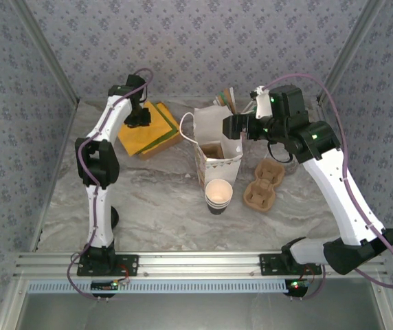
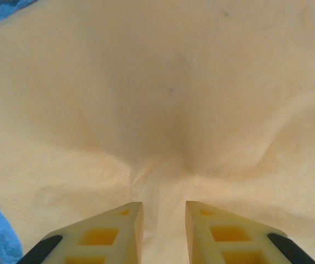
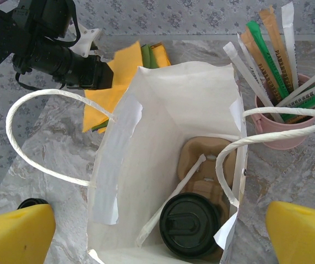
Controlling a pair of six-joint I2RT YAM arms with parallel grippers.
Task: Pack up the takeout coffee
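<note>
Risk: right claw (image 3: 160,231), wide open and empty, straddles bag (image 3: 174,104). Descending could snag a handle (image 3: 218,165) and tip the bag onto cup (image 1: 218,194), which sits outside it, base-side of the claw. Left claw (image 2: 163,231) barely parted over napkin (image 2: 157,82), grip unclear.

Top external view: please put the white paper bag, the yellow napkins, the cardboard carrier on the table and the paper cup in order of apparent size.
1. white paper bag, though it stands tall, nearer the camera
2. yellow napkins
3. cardboard carrier
4. paper cup
</note>
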